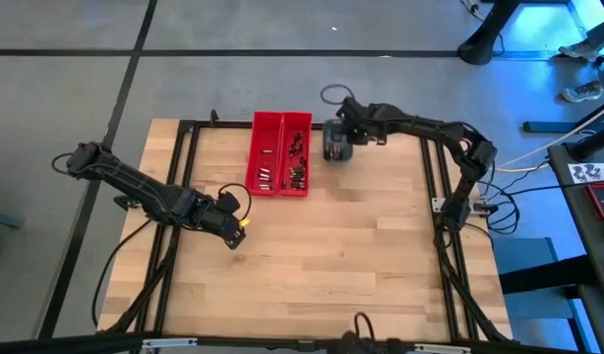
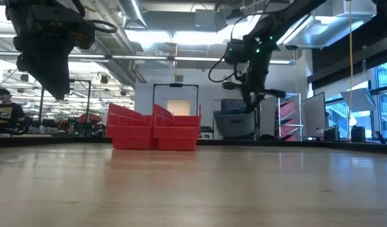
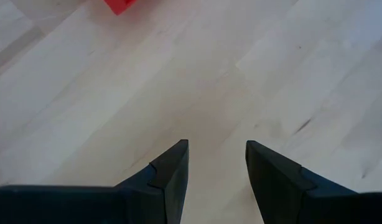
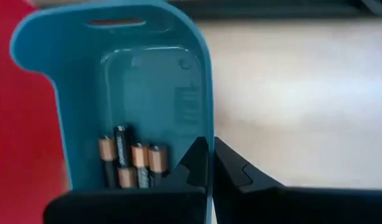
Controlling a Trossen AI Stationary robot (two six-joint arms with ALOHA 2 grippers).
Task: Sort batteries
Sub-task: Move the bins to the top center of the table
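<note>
Several batteries [image 4: 132, 163], dark with coppery ends, lie bunched at one end inside the small blue-grey tray [image 4: 147, 74]. More batteries [image 1: 295, 173] lie in the two long red trays [image 1: 279, 154], which stand side by side at the table's far middle. The blue-grey tray [image 1: 337, 141] sits just right of them. My right gripper [image 4: 211, 162] is at this tray, shut on its wall. My left gripper [image 3: 216, 168] hangs open over bare wood at the table's left middle [image 1: 233, 228], well above the surface [image 2: 45, 60], with nothing between its fingers. My right gripper pinches the blue-grey tray's long side wall [image 4: 208, 134], one finger inside the tray and one outside. It reaches the tray from above and from the right [image 1: 346, 131]. I cannot tell whether the tray's base rests on the table or is raised.
A black frame [image 1: 189, 147] runs along the table's left, far and right sides. Open wood [image 1: 341, 256] fills the middle and near part. Cables [image 1: 499, 202] hang by the right arm's base. A person [image 2: 5, 110] sits far behind the table.
</note>
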